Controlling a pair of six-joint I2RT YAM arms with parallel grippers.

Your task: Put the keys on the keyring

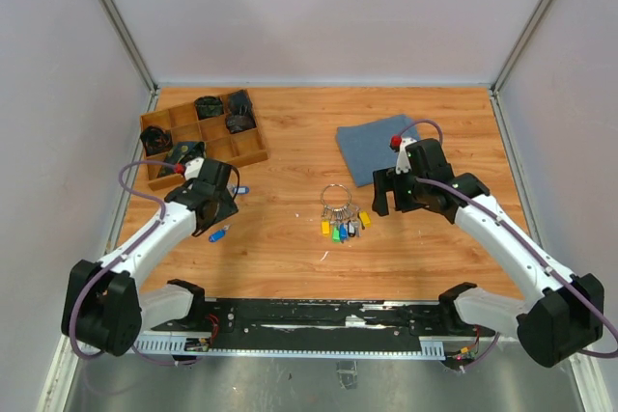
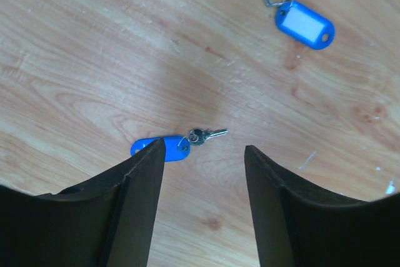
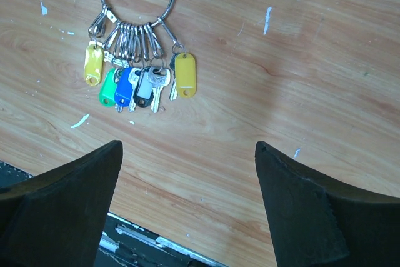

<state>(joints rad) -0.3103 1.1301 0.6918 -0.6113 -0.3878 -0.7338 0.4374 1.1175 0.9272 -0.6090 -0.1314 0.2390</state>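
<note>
My left gripper [image 2: 203, 148] hangs over the wooden table [image 1: 290, 262] with its jaws spread and nothing between them. Just under its fingertips lies the first key [image 2: 164, 147]: long axis across the left wrist view, blue tag at the left, blade tip pointing right and a touch upward. The second key [image 2: 304, 24] lies well apart at the upper right, tag low, metal head running off the top edge; I can't judge its shade against the first. My right gripper [image 3: 187, 148] is also parted and empty. The keyring [image 3: 131, 39] lies mid-table, loop away from me, keys fanned toward the near edge.
</note>
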